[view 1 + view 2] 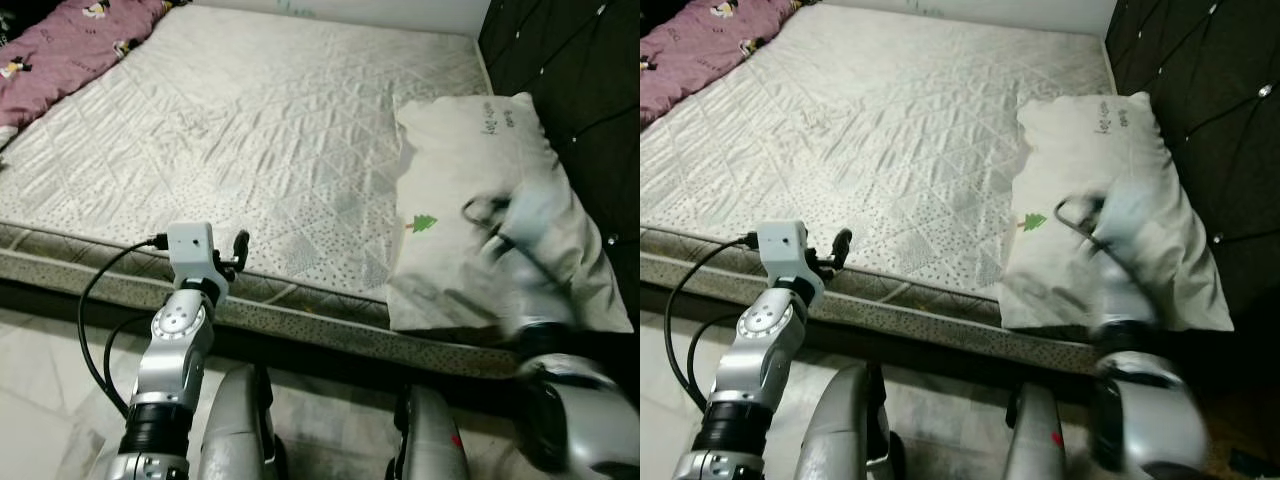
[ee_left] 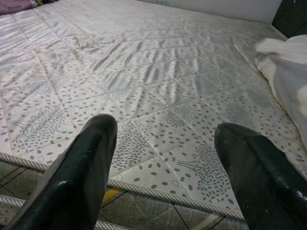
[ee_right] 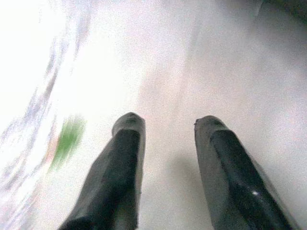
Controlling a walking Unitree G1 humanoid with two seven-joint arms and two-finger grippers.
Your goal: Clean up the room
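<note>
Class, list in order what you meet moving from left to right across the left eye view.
Purple blanket → left gripper at the mattress edge → white pillow with the blurred right gripper over it → dark headboard.

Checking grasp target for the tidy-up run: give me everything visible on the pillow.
The pillow is off-white, soft and creased, looks like cotton, with a small green tree print and faint lettering near its far end. It lies flat on the mattress, along the side next to the dark headboard, with its near end at the mattress's front edge. The right gripper, motion-blurred, is over its middle with fingers apart; contact is unclear.
</note>
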